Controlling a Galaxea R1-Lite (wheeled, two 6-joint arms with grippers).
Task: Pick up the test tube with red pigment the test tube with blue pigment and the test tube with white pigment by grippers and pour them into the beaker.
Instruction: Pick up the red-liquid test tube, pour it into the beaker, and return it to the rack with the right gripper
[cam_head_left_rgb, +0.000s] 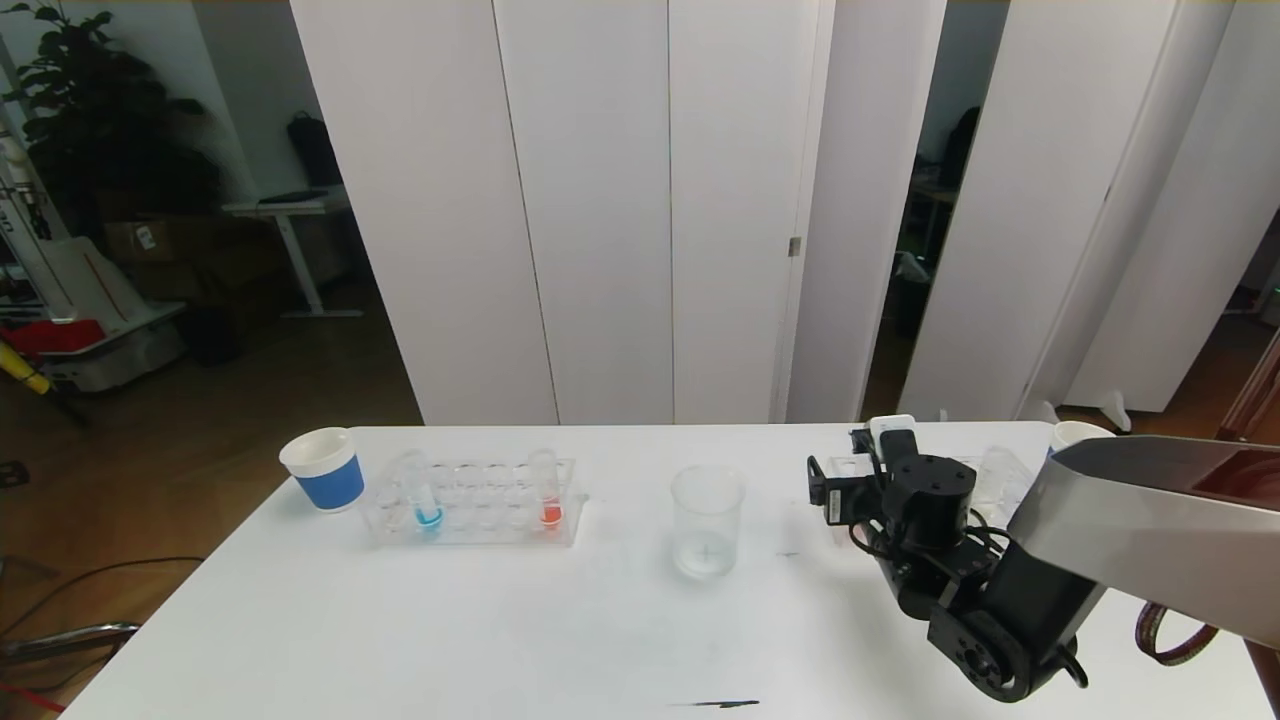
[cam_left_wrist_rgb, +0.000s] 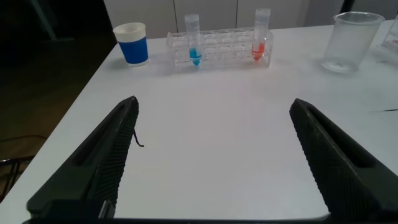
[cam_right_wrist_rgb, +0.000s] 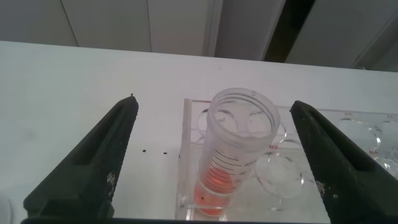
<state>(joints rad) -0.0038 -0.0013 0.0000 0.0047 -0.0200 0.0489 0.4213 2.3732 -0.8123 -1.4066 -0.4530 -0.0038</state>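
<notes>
Head view: right gripper (cam_right_wrist_rgb: 211, 155) spread over red-orange tube (cam_right_wrist_rgb: 233, 149), hiding right rack (cam_right_wrist_rgb: 348, 168).

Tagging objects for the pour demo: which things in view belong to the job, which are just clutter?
Job:
- blue tube, left rack
- red tube, left rack
- red-orange tube, right rack, between the open right gripper fingers
- beaker

Clutter:
- blue paper cup
- white cup
</notes>
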